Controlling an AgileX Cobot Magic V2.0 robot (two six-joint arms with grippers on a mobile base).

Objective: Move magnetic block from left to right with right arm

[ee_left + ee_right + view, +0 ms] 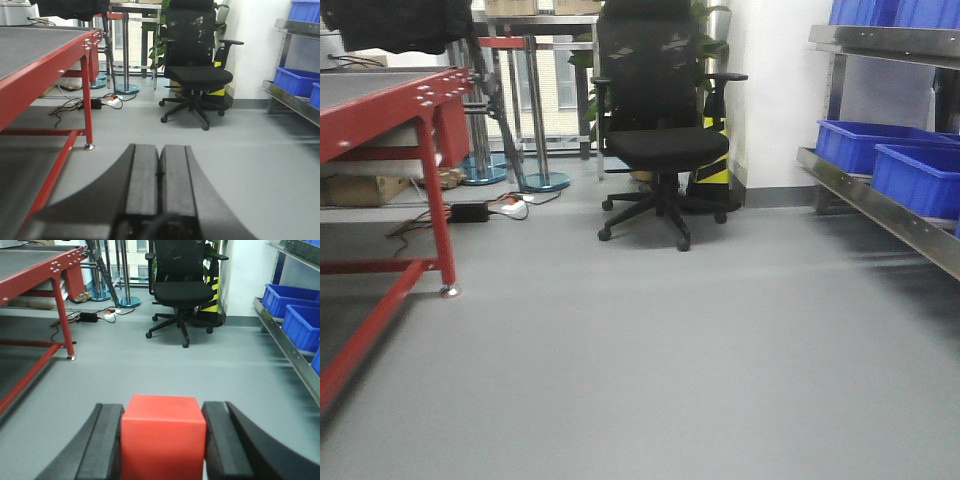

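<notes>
The grey floor [670,350] fills most of every view, with a red-framed tabletop [380,95] along the left, a metal shelf carrying blue bins [910,165] on the right and a black office chair [665,140] at the back. The left arm [160,150] has its jaws pressed flat together with nothing between them. The right arm [161,412] has its jaws spread just as wide as the magnetic block [162,440] and clamped on its left and right faces. The block therefore hangs in the air over the floor rather than resting on any surface, and the front view does not show it at all. I judge the cube to be rigid and light, not fragile, so a firm squeeze should do no harm. Its smooth faces could let it slide if the grip slackens, and as a magnet it may tug toward steel nearby. Two opposite flat faces, taken squarely at mid-height as here, look the best hold. It is bright red, plain and matte, with crisp edges and an unmarked top
</notes>
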